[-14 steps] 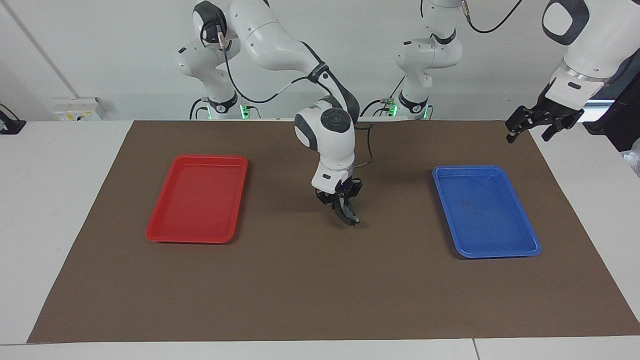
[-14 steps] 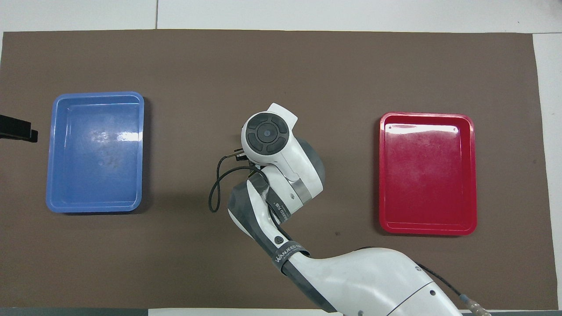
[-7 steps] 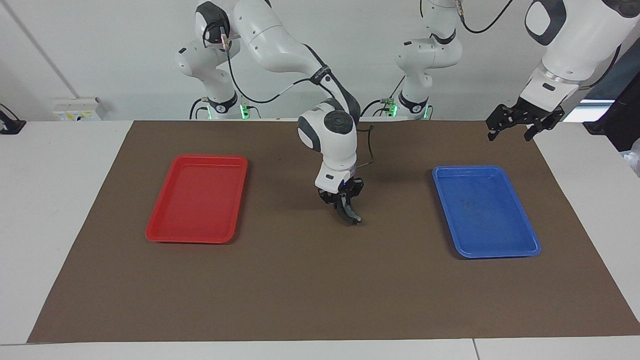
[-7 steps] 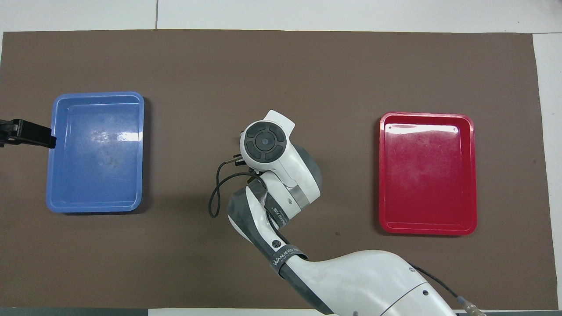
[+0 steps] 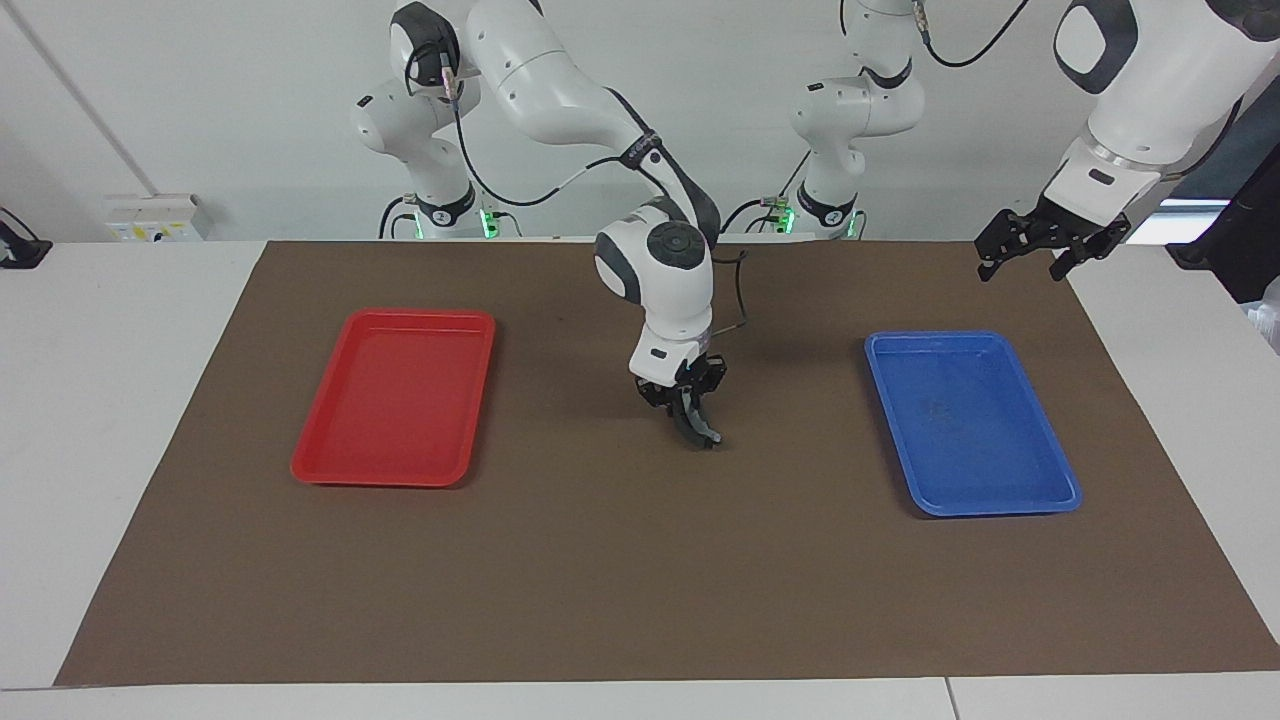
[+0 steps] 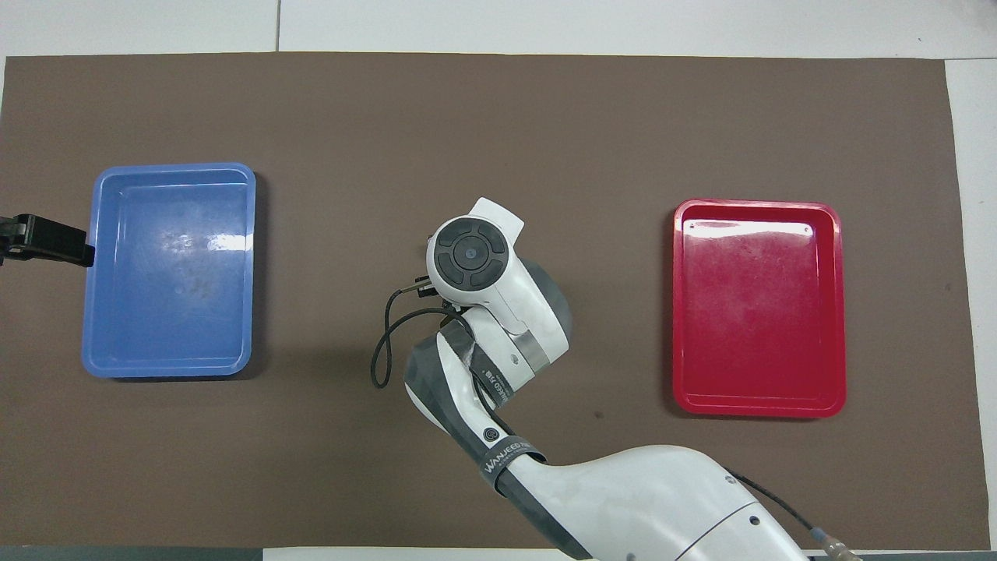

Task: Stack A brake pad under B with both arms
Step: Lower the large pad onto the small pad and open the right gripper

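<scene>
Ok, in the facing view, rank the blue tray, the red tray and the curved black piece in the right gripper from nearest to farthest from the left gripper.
1. Blue tray: at the left arm's end of the table, close by the left gripper.
2. Curved black piece: held by the right gripper over the middle of the table.
3. Red tray: at the right arm's end.

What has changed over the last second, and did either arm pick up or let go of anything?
The left gripper swung in from the table's edge toward the blue tray. The right gripper lowered slightly over the mat's middle, keeping its hold on the curved dark piece. Nothing was taken or released. Both trays, blue and red tray, stayed put.
</scene>
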Motion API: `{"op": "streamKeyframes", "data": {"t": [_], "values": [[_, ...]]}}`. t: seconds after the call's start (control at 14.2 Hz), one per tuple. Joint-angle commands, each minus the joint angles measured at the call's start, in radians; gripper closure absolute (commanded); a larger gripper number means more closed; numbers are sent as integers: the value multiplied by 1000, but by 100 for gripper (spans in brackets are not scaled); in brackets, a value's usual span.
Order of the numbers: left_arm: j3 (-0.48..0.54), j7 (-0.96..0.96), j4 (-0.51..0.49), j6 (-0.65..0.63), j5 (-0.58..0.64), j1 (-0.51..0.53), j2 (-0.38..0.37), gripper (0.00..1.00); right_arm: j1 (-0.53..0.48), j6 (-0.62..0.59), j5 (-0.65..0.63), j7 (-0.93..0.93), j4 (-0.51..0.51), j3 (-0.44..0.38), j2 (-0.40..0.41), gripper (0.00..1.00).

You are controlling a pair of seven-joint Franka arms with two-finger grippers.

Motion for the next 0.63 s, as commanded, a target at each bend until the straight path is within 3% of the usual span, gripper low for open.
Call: {"op": "streamKeyframes", "data": {"t": [0.0,0.14,0.21,0.28,0.35,0.56], "values": [[-9,6,-7,-13,-8,12,-10,0,7,10,13,8,-46,8,-31,79],[-9,6,-7,-13,-8,12,-10,0,7,7,15,8,-46,8,-34,72],[-9,6,-7,-13,-8,14,-10,0,7,4,13,8,-46,8,-34,57],[-7,6,-7,-13,-8,14,-10,0,8,0,13,11,-46,8,-35,15],[-9,6,-7,-13,-8,14,-10,0,10,-12,10,11,-37,8,-35,0],[-9,6,-7,-13,-8,14,-10,0,-15,-78,-7,14,-3,-7,-69,0]]}}
